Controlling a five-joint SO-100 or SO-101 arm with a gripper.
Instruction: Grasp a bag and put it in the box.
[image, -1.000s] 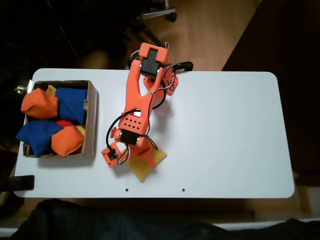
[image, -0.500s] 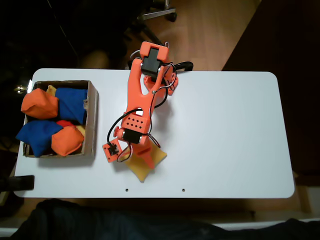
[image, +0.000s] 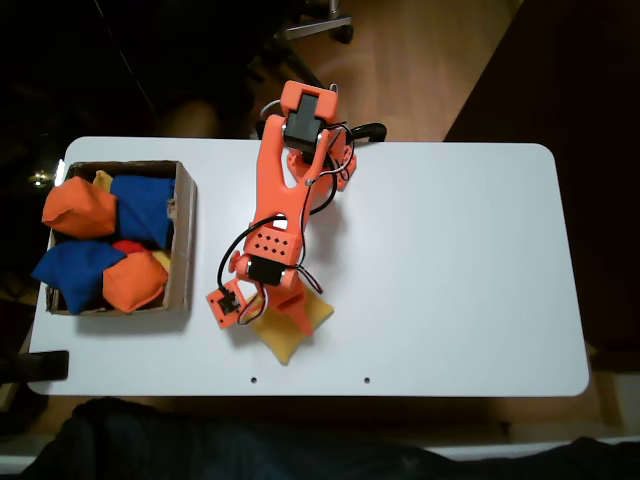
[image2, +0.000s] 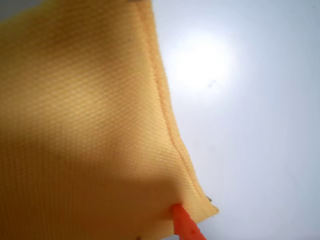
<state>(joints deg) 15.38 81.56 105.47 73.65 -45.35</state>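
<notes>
Gripper (image: 283, 322): lower middle of the fixed view, pressed on the bag (image: 290, 335); whether it clamps, I cannot tell.
Box (image: 184, 240): left on the bench (image: 450, 260).

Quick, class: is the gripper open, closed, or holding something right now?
Gripper: down on the yellow bag on the table; whether its fingers are open or closed cannot be told.

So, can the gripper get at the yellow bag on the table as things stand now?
Probably yes. In the fixed view the gripper is already down on the yellow bag, with bare table all around it. In the wrist view an orange fingertip touches the fabric. Whether the jaws are open is not clear.
</notes>
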